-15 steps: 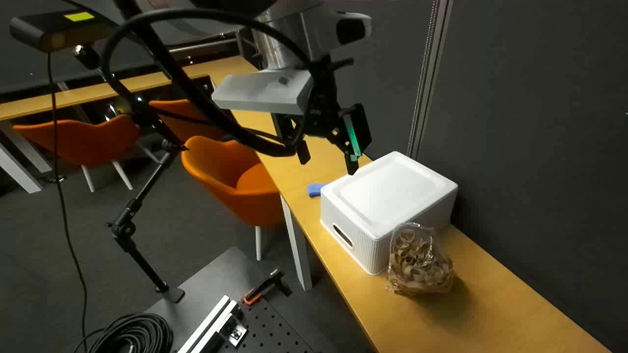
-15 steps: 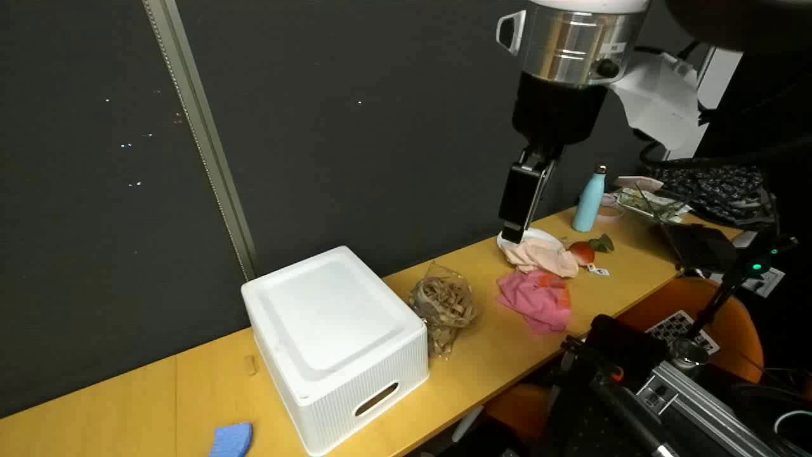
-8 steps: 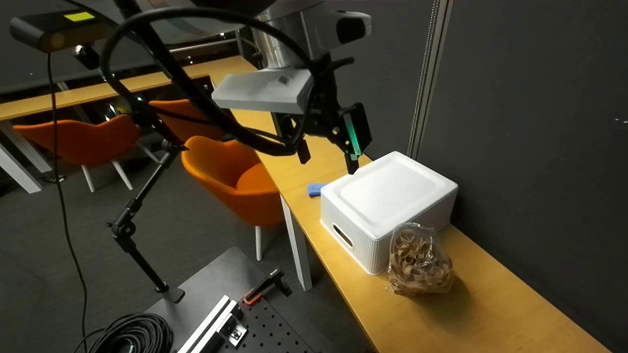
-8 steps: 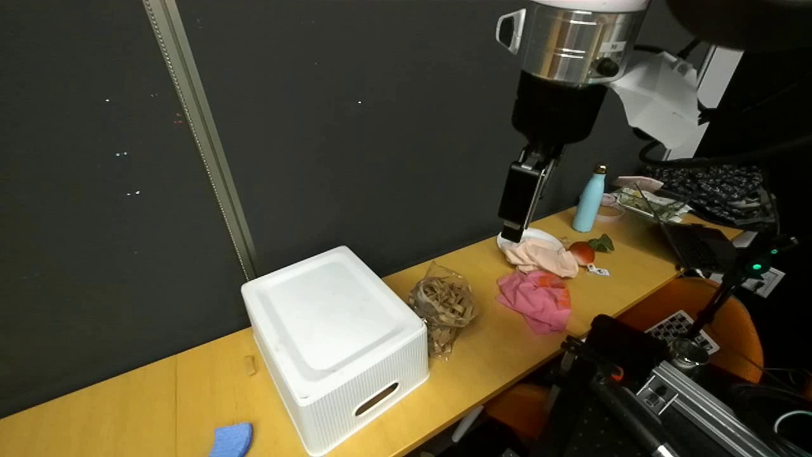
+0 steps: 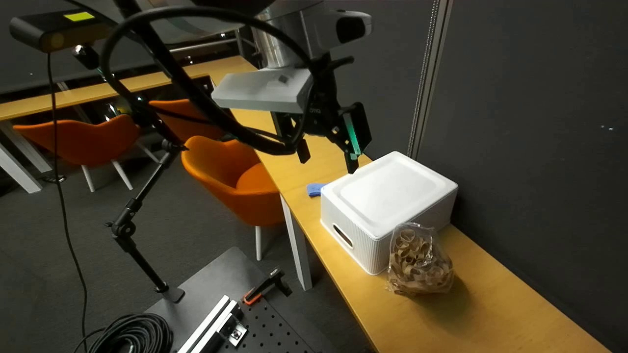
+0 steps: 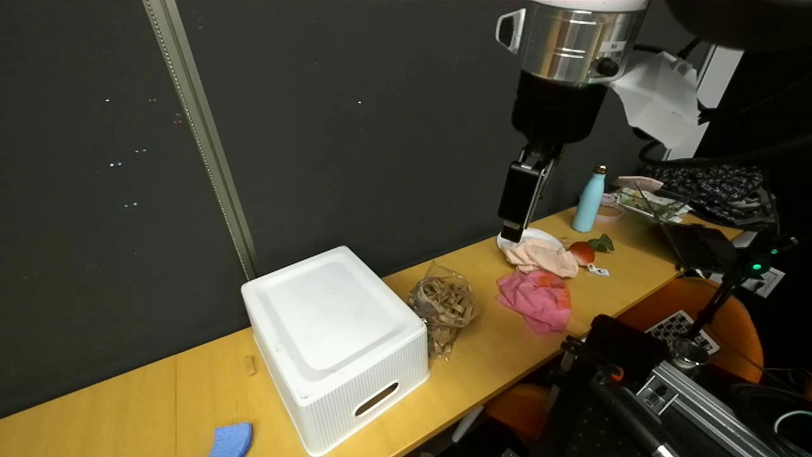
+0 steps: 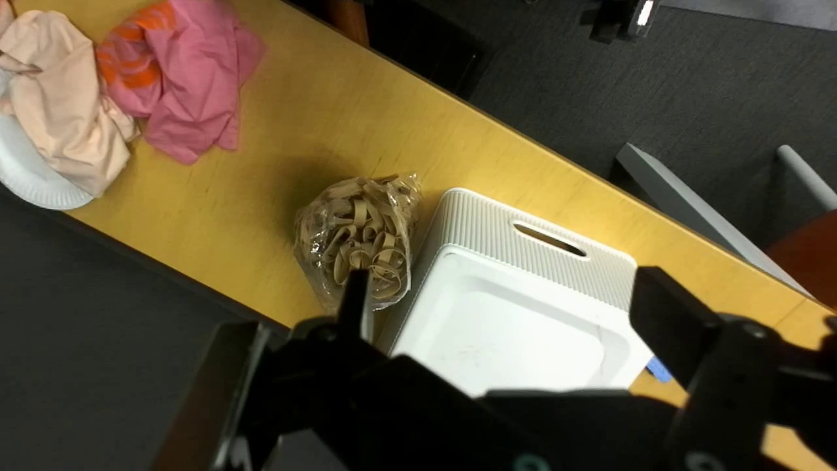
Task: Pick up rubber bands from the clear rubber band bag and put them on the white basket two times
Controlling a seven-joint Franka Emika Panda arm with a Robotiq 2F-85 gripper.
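Observation:
The clear bag [image 5: 421,262] full of tan rubber bands stands on the table against one side of the white basket. It also shows in an exterior view [image 6: 444,304] and in the wrist view [image 7: 356,242], where its mouth appears open with bands visible. The white basket [image 5: 390,193] has ribbed sides, an oval handle hole and a flat recessed panel on top; it also shows in an exterior view [image 6: 336,311] and in the wrist view [image 7: 510,327]. My gripper [image 7: 501,271] is open and empty, raised above the table. Its fingers [image 5: 352,164] stand wide apart.
A blue cloth or sponge [image 6: 231,439] and a small tan piece [image 6: 250,365] lie beside the basket. A pink cloth [image 6: 538,301], a peach cloth [image 6: 542,257] on a white plate and a blue bottle [image 6: 590,200] are farther along. A dark wall [image 6: 355,158] borders the table.

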